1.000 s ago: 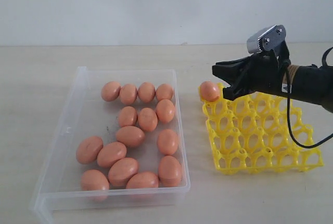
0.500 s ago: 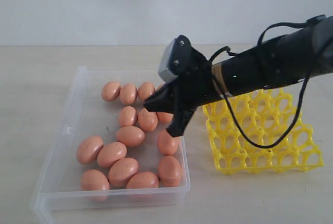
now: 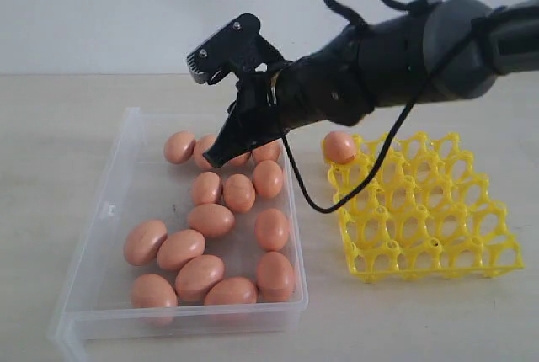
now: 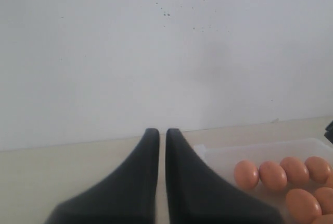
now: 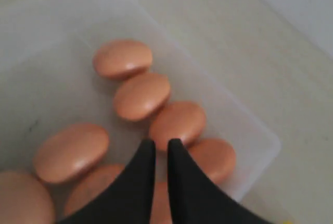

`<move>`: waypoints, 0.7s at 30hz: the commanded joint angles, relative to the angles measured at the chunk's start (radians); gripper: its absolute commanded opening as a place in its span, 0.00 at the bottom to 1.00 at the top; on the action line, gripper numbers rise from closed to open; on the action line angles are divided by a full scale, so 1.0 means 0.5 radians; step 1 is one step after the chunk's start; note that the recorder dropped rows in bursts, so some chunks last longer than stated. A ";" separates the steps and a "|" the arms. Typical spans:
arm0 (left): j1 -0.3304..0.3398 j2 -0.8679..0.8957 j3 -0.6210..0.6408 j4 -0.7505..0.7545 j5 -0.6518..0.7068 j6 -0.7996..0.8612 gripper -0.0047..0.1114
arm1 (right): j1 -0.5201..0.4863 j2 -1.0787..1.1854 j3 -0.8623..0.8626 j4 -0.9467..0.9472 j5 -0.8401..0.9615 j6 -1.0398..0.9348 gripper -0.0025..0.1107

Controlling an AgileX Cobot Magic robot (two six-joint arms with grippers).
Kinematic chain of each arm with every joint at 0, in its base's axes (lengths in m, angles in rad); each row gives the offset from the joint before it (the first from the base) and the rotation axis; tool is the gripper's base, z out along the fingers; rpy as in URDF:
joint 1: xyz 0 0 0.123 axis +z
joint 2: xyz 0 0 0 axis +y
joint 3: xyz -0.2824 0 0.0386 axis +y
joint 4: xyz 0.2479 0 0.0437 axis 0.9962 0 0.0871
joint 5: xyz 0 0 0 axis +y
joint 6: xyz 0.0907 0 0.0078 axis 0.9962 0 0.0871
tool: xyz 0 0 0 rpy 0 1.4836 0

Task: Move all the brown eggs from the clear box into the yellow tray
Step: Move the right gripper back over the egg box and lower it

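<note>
– While the right fingers [image 5: 140,177] hang over the far row of eggs [image 3: 210,220] in the box [image 3: 143,189], do they grip anything?
– No. They sit pressed almost together, with only a thin gap and nothing in it. I judge they are lining up on one egg before spreading.
– And the left fingers [image 4: 143,172]?
– Nearly pressed together too, and empty. They are off beside the box, probably so as not to crowd the reach.
– Why does the arm slant across?
– On the table [image 3: 50,126] the box lies left of the tray [image 3: 429,273], just beside it, so the right arm must cross over.
– Counts?
– One box and one tray. Fifteen eggs in the box, four of them in that far row. One egg [image 3: 339,146] sits in the tray's far corner cup, nearest the box.
</note>
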 commanded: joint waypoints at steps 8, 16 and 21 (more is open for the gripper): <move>-0.016 -0.003 0.006 -0.003 0.000 0.003 0.07 | -0.057 0.067 -0.443 0.978 0.865 -0.450 0.41; -0.016 -0.003 0.006 -0.003 0.000 0.003 0.07 | -0.085 0.303 -0.602 0.955 1.112 -0.138 0.42; -0.016 -0.003 0.006 -0.003 0.000 0.003 0.07 | -0.085 0.323 -0.701 0.951 1.151 -0.020 0.42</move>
